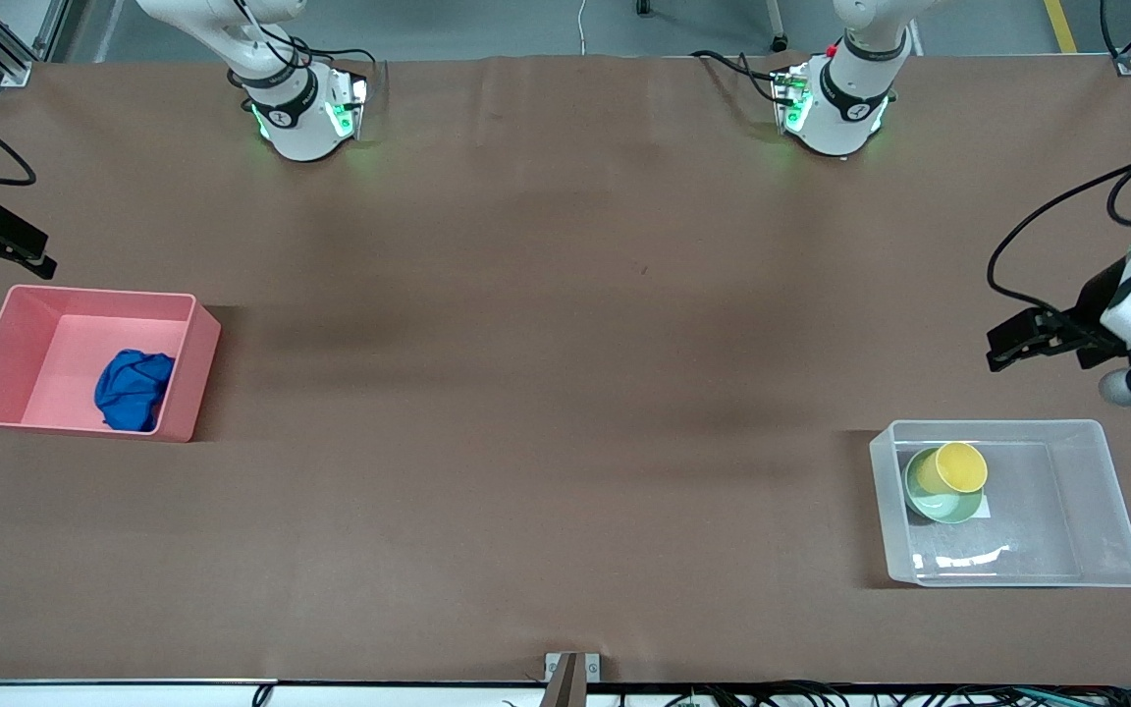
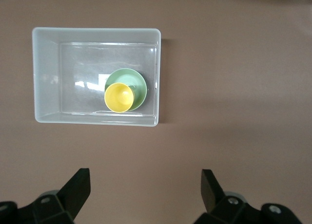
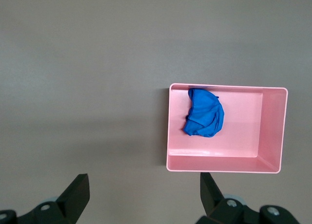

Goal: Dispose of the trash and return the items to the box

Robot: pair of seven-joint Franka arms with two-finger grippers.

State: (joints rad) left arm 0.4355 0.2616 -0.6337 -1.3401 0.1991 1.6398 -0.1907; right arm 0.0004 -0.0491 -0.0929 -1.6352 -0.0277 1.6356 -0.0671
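- The box (image 1: pixel 1007 570), a clear low-walled tub, lies nearest the front camera, toward the left arm's end of the bench (image 1: pixel 546 393).
- The pink bin (image 1: pixel 188 373) sits toward the right arm's end of the bench, well apart from the box and a little farther from the front camera.
- The trash (image 1: pixel 134 390), a blue cloth wad, lies inside the bin, against the wall that faces mid-bench.
- The bowl (image 1: pixel 948 508), pale green, rests in the box at the end that faces mid-bench.
- The cup (image 1: pixel 958 467), yellow, sits tilted in the bowl.
- The left gripper (image 1: pixel 1002 346) hangs over bare bench just beside the box, jaws spread wide and holding nothing.
- The right gripper (image 1: pixel 35 257) hangs over bare bench near the bin, jaws likewise wide apart and holding nothing.
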